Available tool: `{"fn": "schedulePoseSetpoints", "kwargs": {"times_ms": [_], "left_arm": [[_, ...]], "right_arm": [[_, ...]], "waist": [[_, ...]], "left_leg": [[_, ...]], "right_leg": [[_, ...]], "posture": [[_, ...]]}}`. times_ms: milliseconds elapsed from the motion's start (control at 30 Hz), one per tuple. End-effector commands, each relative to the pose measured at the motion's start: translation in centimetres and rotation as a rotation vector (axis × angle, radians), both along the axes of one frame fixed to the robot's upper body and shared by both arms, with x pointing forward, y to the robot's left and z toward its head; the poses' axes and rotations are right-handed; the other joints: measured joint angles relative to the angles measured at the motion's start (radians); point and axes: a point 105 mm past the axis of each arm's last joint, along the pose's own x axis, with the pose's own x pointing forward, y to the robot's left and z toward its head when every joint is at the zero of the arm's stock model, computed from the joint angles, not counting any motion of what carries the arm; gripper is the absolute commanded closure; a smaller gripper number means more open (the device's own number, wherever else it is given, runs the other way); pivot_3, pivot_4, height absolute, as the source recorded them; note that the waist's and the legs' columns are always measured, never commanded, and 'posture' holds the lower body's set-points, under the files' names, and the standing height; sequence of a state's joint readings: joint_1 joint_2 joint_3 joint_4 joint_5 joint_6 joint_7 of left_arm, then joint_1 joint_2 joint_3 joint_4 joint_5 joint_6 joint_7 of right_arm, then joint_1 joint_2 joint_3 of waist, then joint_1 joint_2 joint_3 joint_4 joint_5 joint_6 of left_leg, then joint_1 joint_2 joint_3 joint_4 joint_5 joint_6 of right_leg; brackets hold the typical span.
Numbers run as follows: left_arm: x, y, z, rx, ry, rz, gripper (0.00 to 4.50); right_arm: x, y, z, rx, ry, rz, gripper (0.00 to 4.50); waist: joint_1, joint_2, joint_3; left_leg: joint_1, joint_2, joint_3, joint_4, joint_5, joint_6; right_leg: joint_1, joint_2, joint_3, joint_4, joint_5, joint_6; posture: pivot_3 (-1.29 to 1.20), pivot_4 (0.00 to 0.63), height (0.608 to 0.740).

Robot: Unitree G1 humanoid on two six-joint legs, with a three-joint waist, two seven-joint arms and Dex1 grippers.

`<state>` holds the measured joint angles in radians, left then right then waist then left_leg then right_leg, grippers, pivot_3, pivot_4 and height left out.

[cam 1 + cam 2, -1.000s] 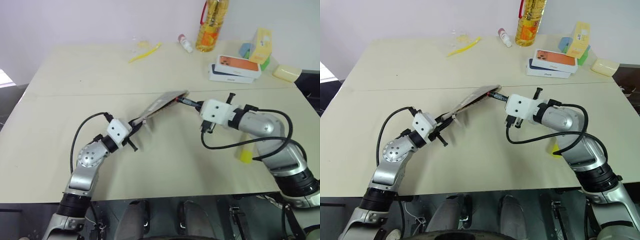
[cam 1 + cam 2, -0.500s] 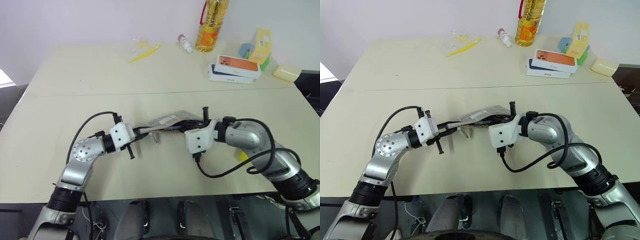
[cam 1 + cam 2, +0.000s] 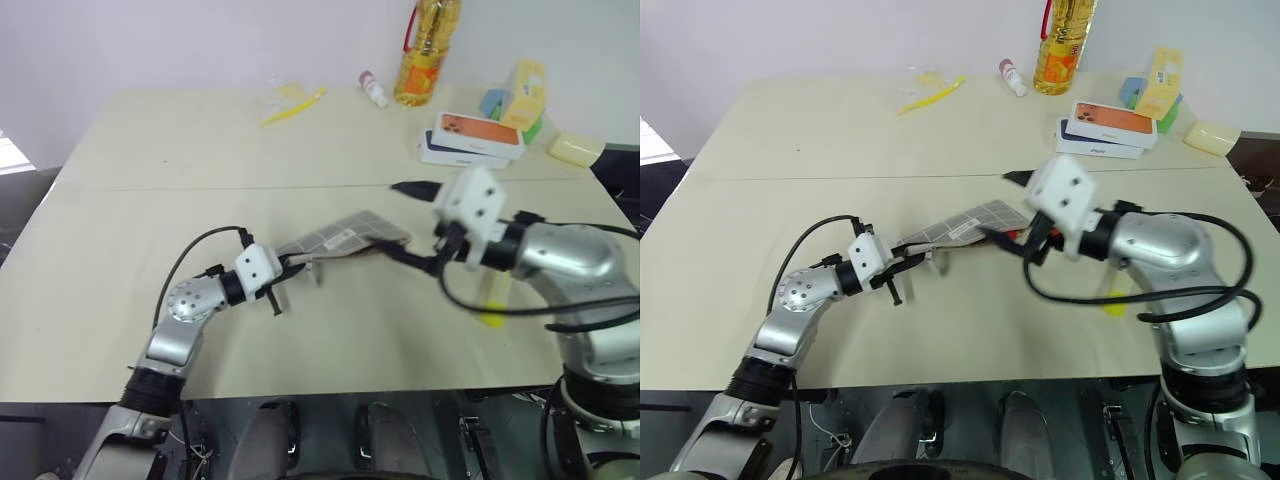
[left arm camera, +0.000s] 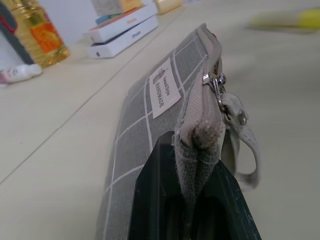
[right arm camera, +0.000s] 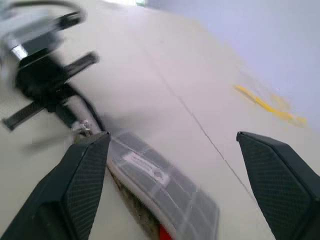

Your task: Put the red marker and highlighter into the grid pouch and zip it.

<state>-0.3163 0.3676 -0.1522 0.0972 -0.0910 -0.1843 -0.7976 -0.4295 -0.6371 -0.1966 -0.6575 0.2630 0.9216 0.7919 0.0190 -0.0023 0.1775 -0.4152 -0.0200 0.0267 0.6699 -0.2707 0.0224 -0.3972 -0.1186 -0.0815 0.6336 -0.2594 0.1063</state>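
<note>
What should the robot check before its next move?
1. Left gripper clamps the pouch: ok.
2. Right gripper open and empty: ok.
3. Red marker in the pouch: a red end shows at the mouth; fully in, cannot tell.
4. Highlighter in the pouch: not ok, it lies on the table by the right arm.
5. Pouch zipped: not ok, the mouth gapes.

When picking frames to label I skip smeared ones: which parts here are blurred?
Left eye view: right gripper motion-smeared. Right wrist view: grid pouch and left gripper smeared. Left wrist view: its label crisp, highlighter beyond out of focus.
</note>
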Motion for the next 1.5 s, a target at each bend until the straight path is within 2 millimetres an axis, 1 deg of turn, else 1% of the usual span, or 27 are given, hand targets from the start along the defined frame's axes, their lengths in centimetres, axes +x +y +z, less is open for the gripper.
{"fn": "schedulePoseSetpoints", "kwargs": {"times_ms": [33,67,100,133,200,267,333,400,467,533,667,700,733,767,800,833,867,933,967,1067,1100,1133,1200,1267,1400,1500], "left_arm": [[0.0,-1.6,0.8,-0.023,-0.03,-0.029,4.5],[0.0,-2.1,0.8,-0.029,-0.026,-0.048,4.5],[-0.1,-2.4,0.8,-0.032,-0.023,-0.06,4.5],[-0.1,-2.6,0.8,-0.034,-0.021,-0.067,4.5],[-0.1,-2.7,0.7,-0.032,-0.021,-0.073,4.5],[0.0,-3.1,0.7,-0.031,-0.022,-0.079,4.5],[0.1,-3.8,0.8,-0.044,-0.017,-0.106,4.5],[0.1,-4.3,0.8,-0.051,-0.014,-0.125,4.5],[0.0,-4.5,0.7,-0.053,-0.011,-0.131,4.5],[0.0,-4.5,0.7,-0.054,-0.011,-0.132,4.5],[0.0,-4.5,0.6,-0.06,-0.011,-0.127,4.5],[0.0,-4.5,0.6,-0.061,-0.012,-0.125,4.5],[-0.1,-4.5,0.6,-0.063,-0.013,-0.122,4.5],[-0.1,-4.4,0.6,-0.064,-0.013,-0.121,4.5],[-0.1,-4.4,0.6,-0.063,-0.013,-0.118,4.5],[-0.1,-4.2,0.6,-0.063,-0.014,-0.112,4.5],[-0.1,-4.1,0.6,-0.064,-0.014,-0.104,4.5],[0.0,-3.7,0.5,-0.063,-0.015,-0.086,4.5],[0.1,-3.5,0.5,-0.063,-0.016,-0.073,4.5],[0.6,-2.9,0.7,-0.081,-0.01,-0.039,4.5],[0.9,-2.5,0.9,-0.088,-0.011,-0.022,4.5],[1.1,-2.2,1.0,-0.095,-0.012,-0.007,4.5],[1.4,-1.6,1.4,-0.102,-0.018,0.017,4.5],[1.7,-1.1,1.7,-0.102,-0.026,0.035,4.5],[2.1,-0.2,2.0,-0.096,-0.039,0.061,4.5],[2.0,-0.1,2.1,-0.097,-0.042,0.062,4.5]], "right_arm": [[1.3,-6.8,-1.7,0.14,0.159,-0.439,0.16],[1.6,-9.8,-2.6,0.206,0.204,-0.664,0.16],[1.4,-11.7,-3.4,0.249,0.236,-0.814,0.16],[1.2,-12.7,-3.9,0.276,0.259,-0.906,0.16],[0.8,-13.3,-4.1,0.312,0.273,-0.983,0.16],[-0.2,-14.3,-5.1,0.383,0.32,-1.08,0.16],[-2.2,-14.0,-7.9,0.359,0.387,-1.12,0.16],[-3.3,-13.2,-9.6,0.352,0.428,-1.119,0.16],[-3.4,-11.8,-10.6,0.43,0.463,-1.093,0.16],[-3.6,-10.9,-11.5,0.473,0.495,-1.096,0.16],[-4.6,-10.2,-14.0,0.454,0.586,-1.147,0.16],[-4.6,-9.9,-14.3,0.487,0.604,-1.141,0.52],[-4.4,-9.7,-14.4,0.497,0.614,-1.136,0.72],[-4.3,-9.7,-14.4,0.501,0.617,-1.133,1.04],[-4.2,-9.8,-14.4,0.489,0.616,-1.139,1.6],[-4.0,-10.0,-14.3,0.475,0.613,-1.143,1.99],[-3.7,-10.3,-14.1,0.458,0.605,-1.151,2.6],[-3.0,-10.8,-13.3,0.418,0.576,-1.14,3.49],[-2.4,-10.9,-12.1,0.377,0.533,-1.113,3.62],[-1.2,-10.8,-8.8,0.16,0.365,-1.0,3.61],[-0.5,-10.5,-7.1,-0.023,0.224,-0.915,3.61],[-0.2,-9.7,-6.3,-0.167,0.128,-0.821,3.61],[0.2,-8.4,-5.5,-0.347,0.01,-0.672,3.61],[0.5,-7.3,-4.9,-0.426,-0.072,-0.559,3.61],[0.8,-5.6,-4.2,-0.482,-0.171,-0.397,3.61],[0.7,-4.4,-4.7,-0.519,-0.191,-0.298,3.61]], "waist": [[-0.001,0.0,0.0],[-0.002,0.0,0.0],[-0.003,0.0,-0.001],[-0.004,0.0,-0.001],[-0.005,0.001,-0.001],[-0.007,0.003,-0.002],[-0.004,0.003,-0.002],[0.002,0.003,-0.003],[-0.008,0.004,-0.003],[-0.014,0.005,-0.003],[-0.007,0.005,-0.003],[-0.007,0.005,-0.003],[-0.008,0.004,-0.004],[-0.008,0.004,-0.004],[-0.008,0.004,-0.004],[-0.008,0.004,-0.004],[-0.009,0.004,-0.004],[-0.012,0.004,-0.004],[-0.013,0.004,-0.003],[-0.013,0.006,-0.003],[-0.011,0.006,-0.003],[-0.01,0.006,-0.002],[-0.01,0.006,-0.002],[-0.013,0.005,-0.002],[-0.01,0.004,-0.002],[-0.004,0.004,-0.002]], "left_leg": [[0.0,0.0,0.0,0.0,0.0,0.0],[0.0,0.0,0.0,0.0,0.0,0.0],[0.001,0.0,0.0,0.0,0.0,0.0],[0.0,0.0,0.0,-0.001,0.0,0.0],[-0.001,0.0,0.001,-0.001,0.003,-0.006],[-0.001,0.0,0.002,-0.003,0.003,-0.005],[-0.001,0.0,0.001,-0.003,0.001,-0.002],[-0.001,0.0,0.0,-0.003,0.001,-0.001],[-0.001,-0.001,0.001,-0.003,0.0,0.0],[0.0,-0.001,0.003,-0.002,0.0,0.001],[0.004,0.0,0.002,-0.003,0.0,0.001],[0.004,0.0,0.002,-0.003,0.0,0.001],[0.004,0.0,0.002,-0.003,0.0,0.001],[0.004,0.0,0.002,-0.003,0.0,0.001],[0.004,0.0,0.002,-0.003,0.0,0.001],[0.004,0.0,0.002,-0.003,0.0,0.001],[0.004,0.0,0.002,-0.003,0.0,0.001],[0.005,0.0,0.002,-0.003,0.0,0.001],[0.005,0.0,0.002,-0.003,0.0,0.001],[0.004,0.0,0.002,-0.003,0.0,0.001],[0.004,0.0,0.002,-0.003,0.0,0.001],[0.004,0.0,0.002,-0.003,0.0,0.001],[0.004,-0.001,0.002,-0.004,0.0,0.002],[0.004,0.0,0.002,-0.004,0.0,0.002],[0.004,0.0,0.002,-0.004,0.0,0.001],[0.004,0.0,0.002,-0.003,0.0,0.001]], "right_leg": [[0.0,0.0,0.0,0.0,0.0,0.0],[0.0,0.0,0.0,0.0,0.0,0.0],[0.0,0.0,0.0,0.0,0.0,0.0],[0.0,-0.001,0.0,0.0,0.0,0.0],[-0.003,-0.001,0.001,0.001,0.0,0.0],[-0.004,0.0,0.001,0.001,0.0,0.0],[-0.004,0.001,0.001,0.001,0.0,0.0],[-0.003,0.001,0.0,0.001,0.0,0.0],[-0.003,0.001,0.002,0.0,0.0,0.0],[-0.003,0.001,0.004,0.001,0.0,0.001],[0.0,0.002,0.004,0.001,0.001,0.001],[0.0,0.002,0.004,0.001,0.001,0.001],[0.0,0.002,0.004,0.001,0.001,0.001],[0.0,0.002,0.004,0.001,0.001,0.001],[0.0,0.002,0.004,0.001,0.001,0.001],[0.0,0.002,0.004,0.001,0.001,0.001],[0.0,0.002,0.004,0.001,0.001,0.001],[0.0,0.002,0.004,0.001,0.001,0.001],[0.0,0.002,0.004,0.001,0.001,0.001],[0.0,0.002,0.005,0.001,0.001,0.001],[0.0,0.002,0.005,0.001,0.0,0.001],[0.0,0.002,0.005,0.001,0.0,0.001],[0.0,0.002,0.005,-0.001,0.0,0.002],[0.0,0.003,0.005,-0.001,-0.001,0.003],[0.001,0.003,0.005,-0.001,-0.001,0.003],[0.001,0.002,0.005,-0.001,-0.001,0.003]], "posture": [[0.0,0.15,0.74],[0.0,0.15,0.74],[0.0,0.15,0.74],[0.0,0.15,0.74],[0.0,0.15,0.74],[0.0,0.15,0.74],[0.0,0.15,0.74],[0.0,0.15,0.74],[0.0,0.15,0.74],[0.0,0.15,0.74],[0.0,0.15,0.74],[0.0,0.15,0.74],[0.0,0.15,0.74],[0.0,0.15,0.74],[0.0,0.15,0.74],[0.0,0.15,0.74],[0.0,0.15,0.74],[0.0,0.15,0.74],[0.0,0.15,0.74],[0.0,0.15,0.74],[0.0,0.15,0.74],[0.0,0.15,0.74],[0.0,0.15,0.74],[0.0,0.15,0.74],[0.0,0.15,0.74],[0.0,0.15,0.74]]}}
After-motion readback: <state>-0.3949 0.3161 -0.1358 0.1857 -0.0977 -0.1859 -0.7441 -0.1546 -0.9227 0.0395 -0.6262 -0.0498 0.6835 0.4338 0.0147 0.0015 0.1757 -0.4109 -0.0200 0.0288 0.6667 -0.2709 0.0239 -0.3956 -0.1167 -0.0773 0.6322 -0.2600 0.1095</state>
